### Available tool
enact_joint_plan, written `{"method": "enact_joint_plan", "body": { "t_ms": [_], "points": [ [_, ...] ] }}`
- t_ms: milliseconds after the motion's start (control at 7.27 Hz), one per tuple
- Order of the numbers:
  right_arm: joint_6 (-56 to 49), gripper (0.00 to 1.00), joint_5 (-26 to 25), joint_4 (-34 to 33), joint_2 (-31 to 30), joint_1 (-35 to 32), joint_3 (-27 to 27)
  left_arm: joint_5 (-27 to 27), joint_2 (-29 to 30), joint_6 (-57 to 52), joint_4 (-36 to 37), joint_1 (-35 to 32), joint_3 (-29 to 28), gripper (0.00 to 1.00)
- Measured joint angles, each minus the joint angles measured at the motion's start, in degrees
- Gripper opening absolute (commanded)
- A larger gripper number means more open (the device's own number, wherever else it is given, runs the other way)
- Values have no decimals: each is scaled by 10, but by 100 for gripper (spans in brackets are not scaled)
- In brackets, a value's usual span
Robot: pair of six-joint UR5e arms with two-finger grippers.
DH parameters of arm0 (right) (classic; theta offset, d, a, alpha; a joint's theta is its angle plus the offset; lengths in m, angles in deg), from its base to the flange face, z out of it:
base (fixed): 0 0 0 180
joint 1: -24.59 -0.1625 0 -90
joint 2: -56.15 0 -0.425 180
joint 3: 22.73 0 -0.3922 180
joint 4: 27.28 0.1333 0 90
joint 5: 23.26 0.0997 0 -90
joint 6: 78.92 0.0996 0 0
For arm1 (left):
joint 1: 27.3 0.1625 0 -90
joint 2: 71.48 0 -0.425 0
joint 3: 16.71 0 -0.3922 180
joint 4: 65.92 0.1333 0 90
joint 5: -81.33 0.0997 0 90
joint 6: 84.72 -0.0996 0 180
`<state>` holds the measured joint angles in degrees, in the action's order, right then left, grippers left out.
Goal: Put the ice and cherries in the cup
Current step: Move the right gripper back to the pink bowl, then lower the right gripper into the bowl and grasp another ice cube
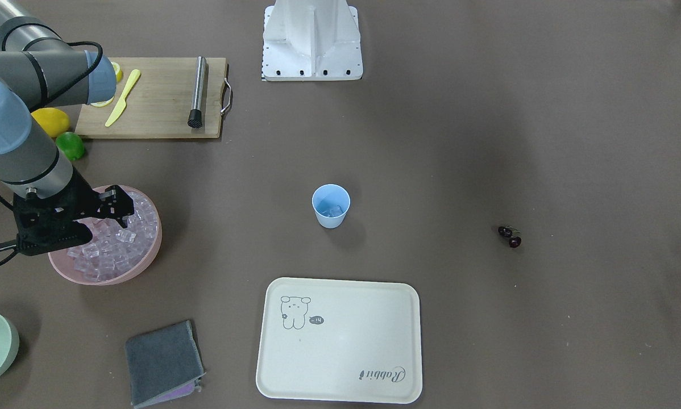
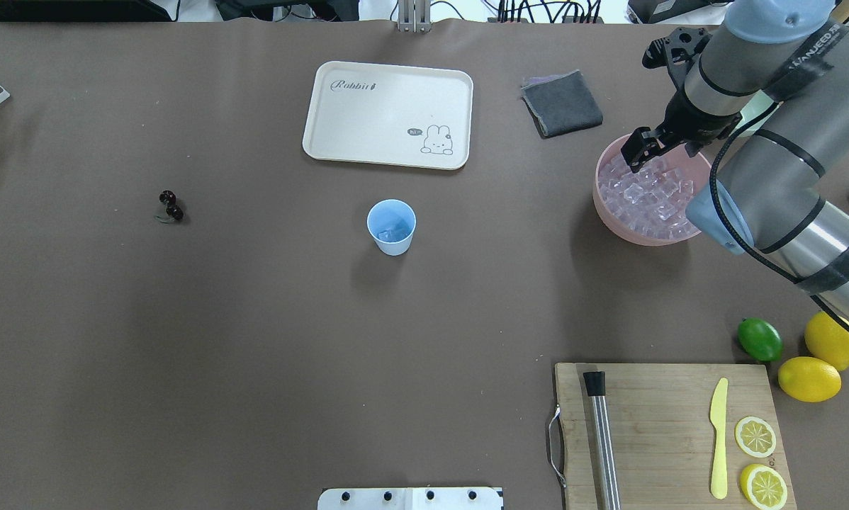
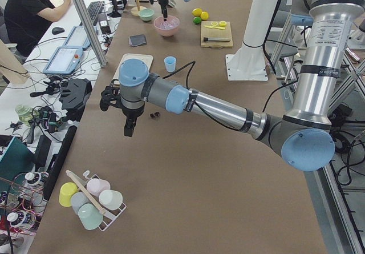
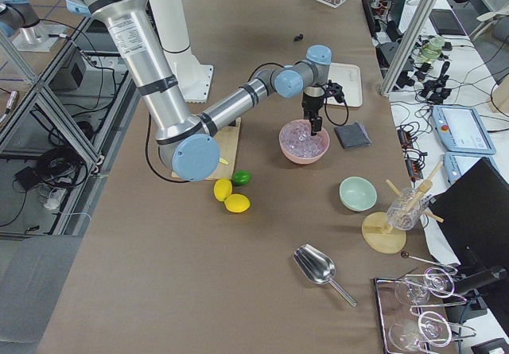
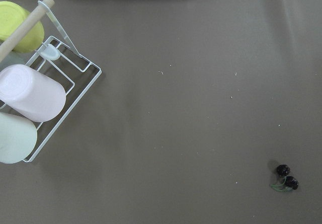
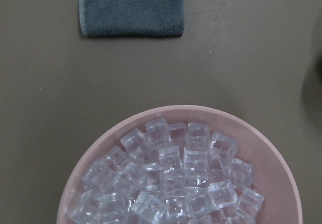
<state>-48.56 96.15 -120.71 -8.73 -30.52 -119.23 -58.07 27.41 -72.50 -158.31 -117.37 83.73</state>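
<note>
While the right gripper (image 2: 639, 152) hangs over the bowl (image 2: 597, 190) of ice (image 2: 644, 200), it's open, but can't tell if it's holding anything. With the cup (image 2: 391, 228) well away from it, a slick cube could drop

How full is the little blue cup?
Nearly empty: the cup holds only a little ice at its bottom; the cherries lie outside it.
</note>
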Motion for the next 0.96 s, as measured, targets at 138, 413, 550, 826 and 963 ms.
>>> {"method": "enact_joint_plan", "body": {
  "t_ms": [138,413,550,826,963],
  "points": [
    [18,83,0,2,-2,5,4,0,1,0,-1,0,-1,98],
    [37,76,-1,54,-7,16,42,0,5,0,-1,1,-1,98],
    [53,64,-1,103,-7,20,71,0,6,1,-1,1,0,98],
    [73,48,2,151,-4,25,94,0,7,1,-1,1,1,98],
    [78,57,8,157,-5,25,92,0,7,1,-1,1,0,98]
  ]
}}
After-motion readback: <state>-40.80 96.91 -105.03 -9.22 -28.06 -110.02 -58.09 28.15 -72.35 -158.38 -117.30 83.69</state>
